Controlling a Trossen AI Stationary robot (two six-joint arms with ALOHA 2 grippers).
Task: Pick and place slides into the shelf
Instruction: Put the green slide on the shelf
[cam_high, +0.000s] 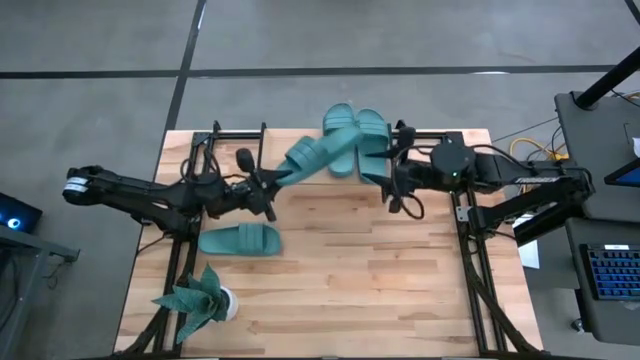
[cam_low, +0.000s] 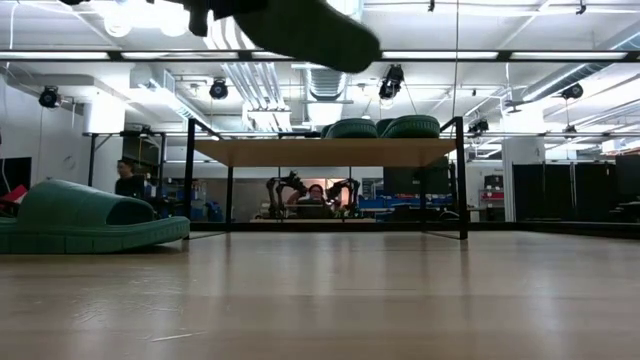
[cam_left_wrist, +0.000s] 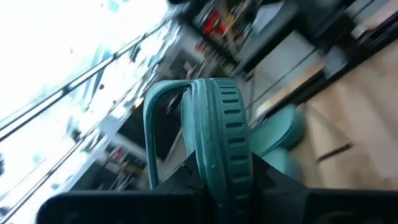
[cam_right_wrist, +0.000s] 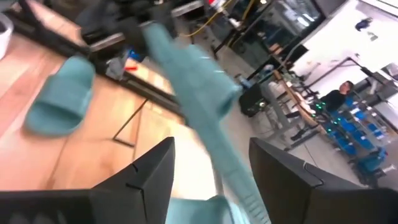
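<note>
Left gripper (cam_high: 268, 193), left of frame centre, is clamped on a teal slide (cam_high: 312, 155) held aloft toward the shelf (cam_high: 425, 135) at upper centre. Light, bendy rubber is best pinched at the sole edge. Right gripper (cam_high: 392, 185) is spread.

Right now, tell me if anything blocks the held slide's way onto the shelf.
Nothing visible blocks it. The left gripper holds the slide in the air beside the two slides already on the shelf, whose left part looks bare.
</note>
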